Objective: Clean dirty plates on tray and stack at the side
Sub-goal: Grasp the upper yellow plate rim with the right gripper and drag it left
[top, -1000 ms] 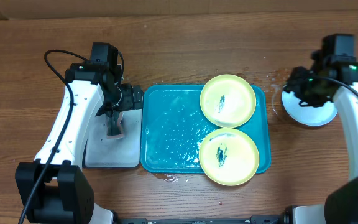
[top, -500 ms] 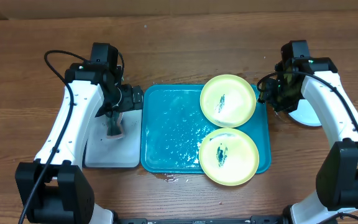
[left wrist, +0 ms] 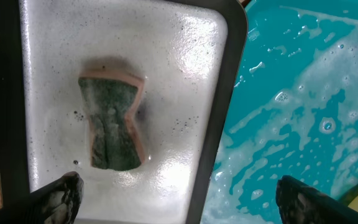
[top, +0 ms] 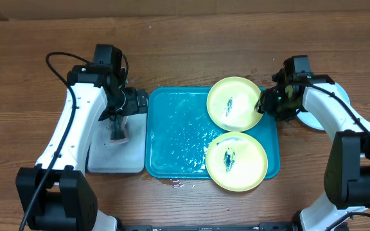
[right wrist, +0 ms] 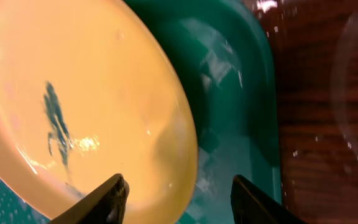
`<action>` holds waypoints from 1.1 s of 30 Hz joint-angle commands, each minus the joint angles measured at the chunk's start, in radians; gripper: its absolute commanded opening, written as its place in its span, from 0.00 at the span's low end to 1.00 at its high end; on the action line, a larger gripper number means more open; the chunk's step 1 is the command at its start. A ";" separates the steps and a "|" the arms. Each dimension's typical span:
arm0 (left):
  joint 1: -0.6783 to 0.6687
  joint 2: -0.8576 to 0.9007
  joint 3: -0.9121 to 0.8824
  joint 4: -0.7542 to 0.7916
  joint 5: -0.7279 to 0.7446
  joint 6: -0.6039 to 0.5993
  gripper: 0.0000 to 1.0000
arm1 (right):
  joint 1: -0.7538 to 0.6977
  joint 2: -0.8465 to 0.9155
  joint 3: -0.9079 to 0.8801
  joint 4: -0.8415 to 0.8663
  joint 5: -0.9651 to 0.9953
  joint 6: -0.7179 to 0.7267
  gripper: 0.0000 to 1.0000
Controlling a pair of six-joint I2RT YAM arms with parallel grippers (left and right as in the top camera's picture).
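Observation:
Two yellow-green dirty plates lie on the right half of the teal tray (top: 178, 138), a far plate (top: 235, 104) and a near plate (top: 236, 162), each with a dark teal smear. A light blue-rimmed plate (top: 313, 120) sits on the wood right of the tray, partly under the right arm. My right gripper (top: 266, 104) is open and straddles the far plate's (right wrist: 73, 106) right rim: one finger (right wrist: 101, 202) is over the plate, the other (right wrist: 260, 202) over the tray wall (right wrist: 253, 93). My left gripper (left wrist: 179, 202) hangs wide open and holds nothing.
A small white tray with a black rim (top: 114, 160) stands left of the teal tray, under the left gripper (top: 117, 115). On it lies a pinched green-and-orange sponge (left wrist: 112, 121). Soapy water covers the teal tray's floor (left wrist: 297, 106). Droplets wet the wood near the right arm.
The right arm has swung left, from above the blue-rimmed plate to the far yellow-green plate's right rim. The left arm has not moved.

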 commanded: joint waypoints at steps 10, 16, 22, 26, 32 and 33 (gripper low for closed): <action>-0.007 -0.013 0.010 -0.011 0.007 0.016 1.00 | 0.005 0.092 -0.002 0.069 -0.038 0.037 0.44; -0.007 -0.013 0.010 -0.013 0.007 0.016 0.96 | 0.006 0.108 -0.002 0.077 -0.055 0.040 0.14; -0.007 -0.013 0.010 -0.013 0.007 0.016 0.95 | 0.006 0.108 -0.002 0.084 -0.074 0.071 0.04; -0.007 -0.013 0.010 -0.012 0.007 0.016 0.94 | 0.016 0.107 -0.002 0.100 -0.159 0.079 0.04; -0.007 -0.013 0.010 -0.010 0.007 0.016 0.94 | 0.086 0.107 0.038 0.093 -0.265 0.098 0.04; -0.007 -0.013 0.010 -0.009 0.007 0.016 0.95 | 0.103 0.107 0.049 0.085 -0.266 0.103 0.04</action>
